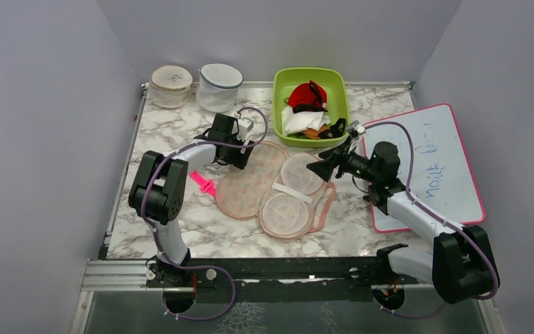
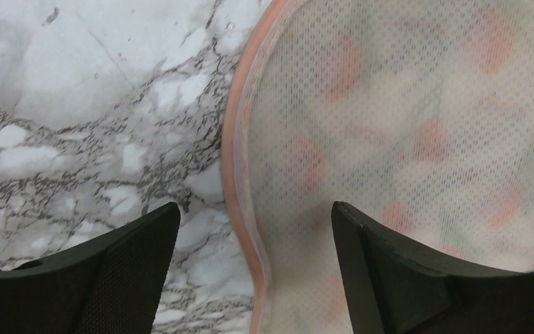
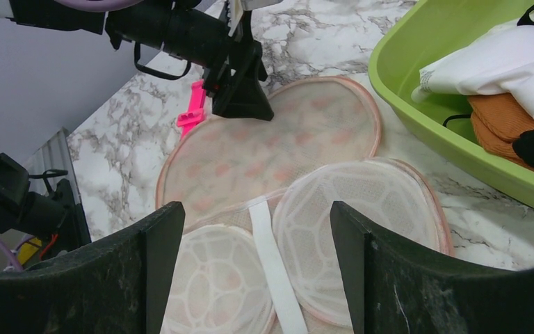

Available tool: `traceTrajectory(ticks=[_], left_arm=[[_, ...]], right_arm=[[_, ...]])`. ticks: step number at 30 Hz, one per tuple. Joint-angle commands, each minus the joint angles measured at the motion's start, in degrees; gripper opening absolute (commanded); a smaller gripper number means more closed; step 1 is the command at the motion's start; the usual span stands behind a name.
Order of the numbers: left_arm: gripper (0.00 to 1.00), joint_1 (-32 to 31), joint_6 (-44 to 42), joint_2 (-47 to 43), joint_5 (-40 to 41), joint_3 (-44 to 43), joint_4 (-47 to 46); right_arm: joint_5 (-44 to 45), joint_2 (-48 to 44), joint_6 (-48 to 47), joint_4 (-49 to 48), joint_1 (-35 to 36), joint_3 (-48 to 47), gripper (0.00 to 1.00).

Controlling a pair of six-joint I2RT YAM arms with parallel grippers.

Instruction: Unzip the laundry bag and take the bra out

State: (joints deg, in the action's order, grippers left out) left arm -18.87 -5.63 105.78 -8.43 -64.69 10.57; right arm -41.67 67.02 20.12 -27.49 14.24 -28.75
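the laundry bag (image 1: pixel 250 182) lies open and flat in the middle of the marble table (image 1: pixel 181 223). one half shows its peach mesh with little orange-red spots. the other half shows two round white domes with a white strap between them.

the bra (image 1: pixel 306 95) is not in the bag. it sits in the green bin (image 1: pixel 278 104) at the back of the table, on top of a white cloth (image 1: pixel 297 122). the bin is just behind the bag.

the left gripper (image 1: pixel 242 160) is low over the far left part of the bag. in the left wrist view its two fingers are spread wide apart, with nothing held between them. the pink zip edge (image 2: pixel 240 160) runs between the fingers, so one finger is over the table and the other is over the mesh. the pictures do not show if the fingers touch the bag.

the right gripper (image 1: pixel 322 161) is by the right side of the bag, near the front of the bin. its fingers are wide apart too and hold nothing. it points at the two white domes.

a small pink thing (image 1: pixel 203 184) lies on the table just left of the bag. two round mesh tubs (image 1: pixel 171 86) stand at the back left. a whiteboard (image 1: pixel 452 160) lies on the right.
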Motion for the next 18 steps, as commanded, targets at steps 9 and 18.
traceTrajectory(ticks=[9, 18], left_arm=[[0.65, 0.3, 0.0, -7.3, -0.7, 6.7, 3.1], [0.48, -1.1, -4.3, -5.8, 5.5, 6.5, 4.1]], right_arm=[[-0.6, -1.5, 0.9, -3.1, 0.0, 1.0, 0.76], [-0.4, -0.8, 1.0, -4.0, 0.0, 1.4, 0.76]])
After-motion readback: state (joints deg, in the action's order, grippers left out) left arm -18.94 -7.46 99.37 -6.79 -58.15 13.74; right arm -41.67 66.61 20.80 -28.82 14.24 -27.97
